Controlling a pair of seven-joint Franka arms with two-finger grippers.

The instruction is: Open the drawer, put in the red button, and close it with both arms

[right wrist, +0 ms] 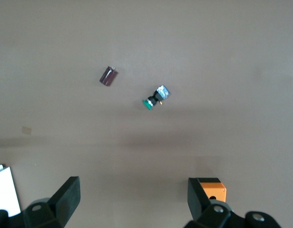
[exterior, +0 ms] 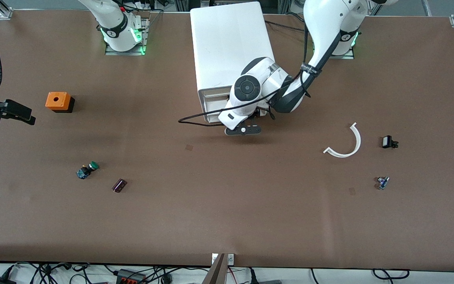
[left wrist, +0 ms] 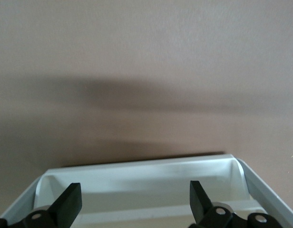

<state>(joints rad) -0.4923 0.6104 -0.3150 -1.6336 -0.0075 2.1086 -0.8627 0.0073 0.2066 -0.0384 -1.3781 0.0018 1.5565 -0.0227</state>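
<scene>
The white cabinet (exterior: 229, 43) stands at the back middle of the table. My left gripper (exterior: 246, 121) hangs at its front, open and empty. In the left wrist view the gripper (left wrist: 135, 197) sits at the front of the white cabinet. A tiny blue-bodied button (exterior: 382, 182), apparently the red button, lies toward the left arm's end of the table; its cap hardly shows. My right gripper (exterior: 28, 117) is open and empty over the right arm's end of the table, beside the orange cube (exterior: 58, 101). It also shows in the right wrist view (right wrist: 132, 194).
A green-capped button (exterior: 88, 170) (right wrist: 155, 98) and a dark purple part (exterior: 119, 185) (right wrist: 108, 76) lie nearer the camera than the orange cube (right wrist: 212, 187). A white curved strip (exterior: 347, 144) and a small black part (exterior: 387, 142) lie toward the left arm's end.
</scene>
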